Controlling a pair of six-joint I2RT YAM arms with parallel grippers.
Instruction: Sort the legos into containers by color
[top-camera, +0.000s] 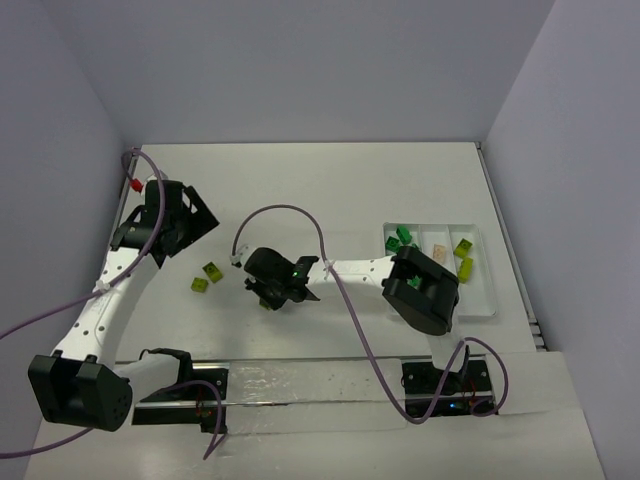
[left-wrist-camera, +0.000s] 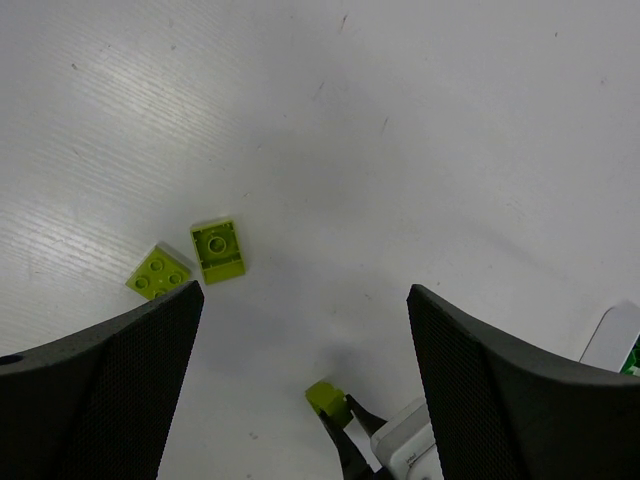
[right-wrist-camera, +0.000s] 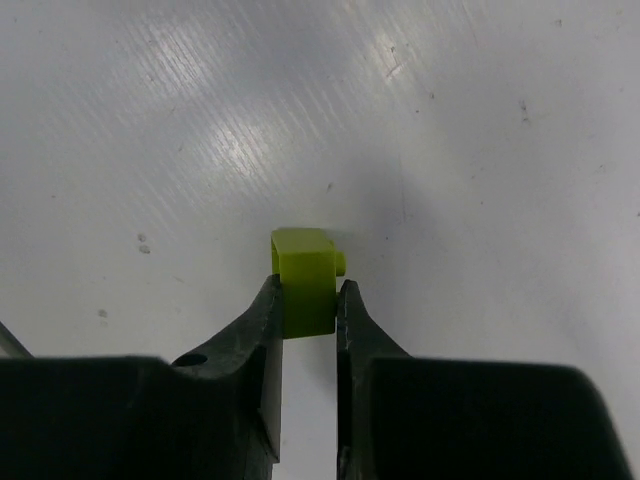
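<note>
So, yellow-green brick (right-wrist-camera: 300, 262), stud (right-wrist-camera: 341, 260) poking sideways, right claw (right-wrist-camera: 308, 292) clamped on it, low over the table (right-wrist-camera: 480, 120), left claw (left-wrist-camera: 302, 295) spread apart.

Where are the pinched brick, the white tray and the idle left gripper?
pinched brick (right-wrist-camera: 305, 280): right wrist view, its yellow-green front face.
tray (top-camera: 480, 297): top view, bare floor near its right edge.
left gripper (left-wrist-camera: 303, 295): left wrist view, midway between its open fingers.

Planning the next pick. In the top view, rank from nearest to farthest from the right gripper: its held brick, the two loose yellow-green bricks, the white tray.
1. Held brick, clamped in the right gripper.
2. Upper loose brick and lower loose brick, to its left; too close to call.
3. White tray, far off on the right.
</note>
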